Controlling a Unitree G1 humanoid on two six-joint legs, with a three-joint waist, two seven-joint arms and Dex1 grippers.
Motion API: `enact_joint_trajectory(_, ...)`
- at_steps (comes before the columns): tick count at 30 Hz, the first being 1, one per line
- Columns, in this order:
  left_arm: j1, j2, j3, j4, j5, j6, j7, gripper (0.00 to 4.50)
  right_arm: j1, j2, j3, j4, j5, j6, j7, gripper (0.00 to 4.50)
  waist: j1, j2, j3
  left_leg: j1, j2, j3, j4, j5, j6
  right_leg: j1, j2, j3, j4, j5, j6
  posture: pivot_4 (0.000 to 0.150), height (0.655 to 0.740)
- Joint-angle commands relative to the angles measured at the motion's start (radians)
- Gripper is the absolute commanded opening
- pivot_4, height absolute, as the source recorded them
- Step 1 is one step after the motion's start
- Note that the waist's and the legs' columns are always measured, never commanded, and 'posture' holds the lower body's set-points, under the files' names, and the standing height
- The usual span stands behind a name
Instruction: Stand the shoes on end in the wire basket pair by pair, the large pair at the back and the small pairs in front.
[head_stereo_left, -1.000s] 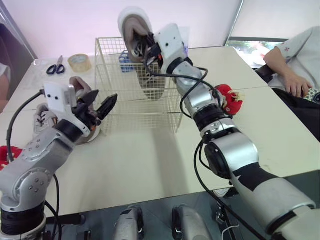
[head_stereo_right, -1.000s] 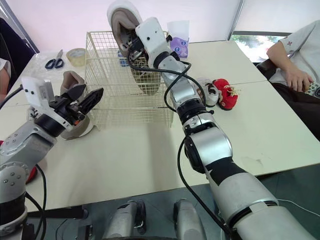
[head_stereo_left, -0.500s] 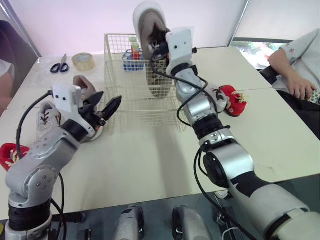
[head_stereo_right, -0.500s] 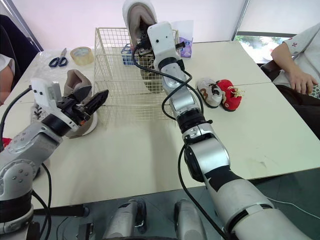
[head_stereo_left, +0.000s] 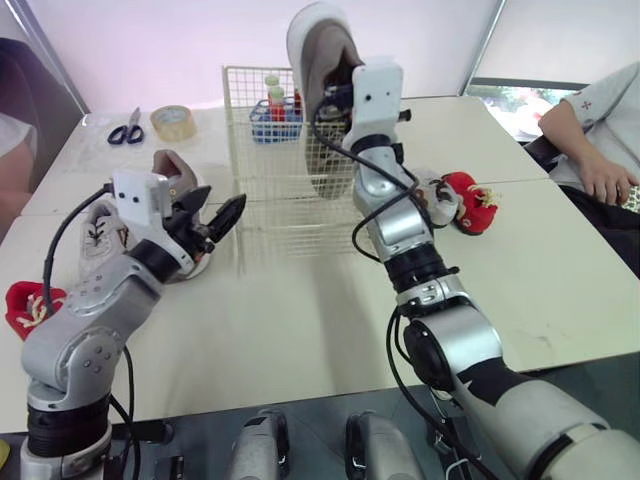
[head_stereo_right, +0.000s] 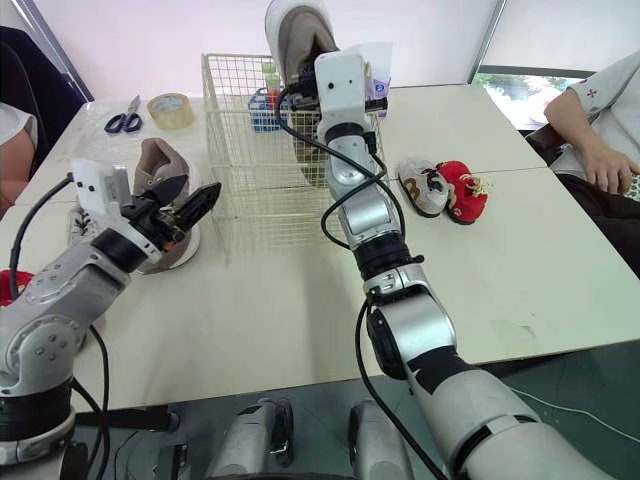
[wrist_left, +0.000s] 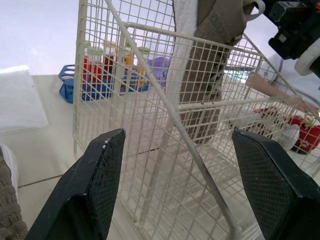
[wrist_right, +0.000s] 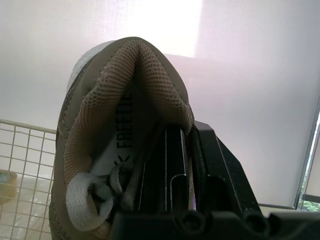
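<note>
The right wrist view is giving what the head views are not: a look straight into the mouth of the large tan shoe (wrist_right: 107, 100), where black letters on the insole are spelling "FREETIE", with a loop of white lace lying below them. The right jaws are clamping the shoe at its collar, one black half sitting inside the opening. In the head views the shoe is hanging toe down inside the wire basket (head_stereo_left: 262, 160), its heel rising well above the rim; whether the toe is touching the basket floor cannot be told.

The left wrist view is showing the left jaws spread wide and holding nothing — they are pointing at a near corner of the basket, apart from it, with the held shoe visible through the mesh.

The head views are showing the second large shoe (head_stereo_left: 178, 178) lying on the counter (head_stereo_left: 300, 310) just beside the left jaws. A white laced shoe (head_stereo_left: 95, 232) and a small red shoe (head_stereo_left: 25, 303) are lying further left. A small beige shoe (head_stereo_right: 420, 186) and another red shoe (head_stereo_right: 463, 190) are lying together right of the basket.
</note>
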Motion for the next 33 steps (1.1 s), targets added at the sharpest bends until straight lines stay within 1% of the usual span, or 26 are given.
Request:
enact_joint_trajectory(1, -0.021, -0.003, 0.001, -0.017, 0.01, -0.012, -0.013, 3.48, 0.006, 0.006, 0.001, -0.05, -0.001, 0.011, 0.011, 0.96, 0.0, 0.0, 0.0, 0.0, 0.0, 0.0, 0.0, 0.0, 0.0, 0.0, 0.0, 0.0, 0.0, 0.0, 0.0, 0.15, 0.74)
enact_joint_trajectory(7, -0.025, -0.005, 0.005, -0.017, 0.02, -0.012, -0.017, 3.48, 0.028, 0.015, 0.033, -0.1, -0.025, 0.036, 0.026, 4.09, -0.002, 0.0, 0.0, 0.0, 0.0, 0.0, -0.001, 0.0, 0.0, -0.001, 0.0, 0.0, 0.0, 0.0, 0.0, 0.15, 0.74)
enact_joint_trajectory(8, -0.024, -0.002, 0.009, -0.018, 0.02, -0.011, -0.017, 3.48, 0.042, 0.009, 0.041, -0.121, -0.034, 0.041, 0.035, 4.42, -0.003, 0.0, 0.0, 0.0, 0.0, 0.0, -0.001, 0.0, 0.0, -0.001, 0.0, 0.0, 0.0, 0.0, 0.0, 0.15, 0.74)
enact_joint_trajectory(11, -0.023, 0.01, 0.024, -0.018, 0.02, -0.009, -0.02, 3.48, 0.1, -0.016, 0.059, -0.203, -0.047, 0.055, 0.078, 4.42, -0.003, 0.0, 0.0, 0.0, 0.0, 0.0, -0.002, 0.0, 0.0, -0.001, 0.0, 0.0, -0.001, 0.0, 0.0, 0.15, 0.74)
enact_joint_trajectory(17, -0.03, 0.059, 0.067, 0.004, 0.015, 0.015, -0.017, 3.48, 0.273, -0.111, 0.067, -0.474, -0.003, 0.088, 0.259, 4.42, -0.002, 0.0, 0.0, -0.001, 0.0, 0.001, -0.003, 0.0, 0.0, -0.002, 0.0, 0.0, -0.002, 0.0, 0.0, 0.15, 0.74)
enact_joint_trajectory(21, -0.062, 0.132, 0.086, 0.042, 0.047, 0.082, 0.011, 3.48, 0.372, -0.189, 0.038, -0.633, 0.075, 0.104, 0.392, 4.42, -0.002, 0.0, 0.0, -0.001, 0.0, 0.001, -0.003, 0.0, 0.0, -0.002, 0.001, 0.0, -0.002, 0.0, 0.0, 0.15, 0.74)
enact_joint_trajectory(23, -0.096, 0.181, 0.145, 0.088, 0.007, 0.123, -0.006, 3.48, 0.402, -0.227, 0.018, -0.702, 0.168, 0.106, 0.494, 4.42, -0.002, 0.0, 0.0, -0.001, 0.001, 0.001, -0.004, 0.0, 0.0, -0.003, 0.001, 0.0, -0.002, 0.0, 0.0, 0.15, 0.74)
enact_joint_trajectory(24, -0.117, 0.213, 0.178, 0.124, -0.019, 0.143, -0.033, 3.72, 0.404, -0.25, -0.003, -0.73, 0.236, 0.111, 0.554, 4.48, -0.003, 0.0, 0.0, -0.001, 0.001, 0.001, -0.004, 0.0, 0.0, -0.003, 0.001, 0.0, -0.002, 0.0, 0.0, 0.15, 0.74)
enact_joint_trajectory(25, -0.132, 0.244, 0.199, 0.155, -0.03, 0.154, -0.061, 4.06, 0.399, -0.269, -0.02, -0.746, 0.288, 0.119, 0.602, 4.5, -0.004, 0.0, 0.0, -0.001, 0.001, 0.001, -0.004, 0.0, 0.0, -0.003, 0.001, 0.0, -0.002, 0.0, 0.0, 0.15, 0.74)
enact_joint_trajectory(26, -0.151, 0.283, 0.209, 0.194, -0.024, 0.162, -0.089, 4.38, 0.382, -0.298, -0.038, -0.744, 0.333, 0.123, 0.658, 4.5, -0.004, 0.0, 0.001, -0.001, 0.001, 0.001, -0.004, 0.0, 0.0, -0.004, 0.002, 0.0, -0.002, 0.0, 0.0, 0.15, 0.74)
enact_joint_trajectory(28, -0.221, 0.397, 0.157, 0.355, 0.078, 0.152, -0.144, 4.47, 0.313, -0.388, -0.109, -0.687, 0.489, 0.225, 0.815, 4.5, -0.002, 0.0, 0.002, 0.0, 0.001, 0.002, -0.005, 0.0, 0.0, -0.004, 0.002, 0.0, -0.003, 0.0, 0.0, 0.15, 0.74)
enact_joint_trajectory(29, -0.263, 0.445, 0.121, 0.449, 0.12, 0.15, -0.179, 4.47, 0.295, -0.452, -0.13, -0.679, 0.589, 0.328, 0.923, 4.5, 0.001, 0.001, 0.002, 0.0, 0.0, 0.002, -0.005, 0.0, 0.0, -0.004, 0.002, 0.0, -0.003, -0.001, 0.0, 0.15, 0.74)
enact_joint_trajectory(31, -0.334, 0.509, 0.042, 0.599, 0.182, 0.158, -0.25, 4.47, 0.285, -0.562, -0.143, -0.686, 0.726, 0.505, 1.074, 4.5, 0.006, 0.001, 0.002, 0.0, 0.0, 0.003, -0.006, 0.0, 0.0, -0.005, 0.001, -0.001, -0.006, 0.0, -0.001, 0.15, 0.74)
enact_joint_trajectory(33, -0.439, 0.559, -0.094, 0.788, 0.297, 0.15, -0.341, 4.47, 0.27, -0.672, -0.154, -0.689, 0.807, 0.637, 1.18, 4.5, 0.01, 0.0, 0.001, 0.002, 0.0, 0.001, -0.013, 0.0, 0.0, -0.005, 0.0, -0.003, -0.015, 0.0, -0.002, 0.15, 0.74)
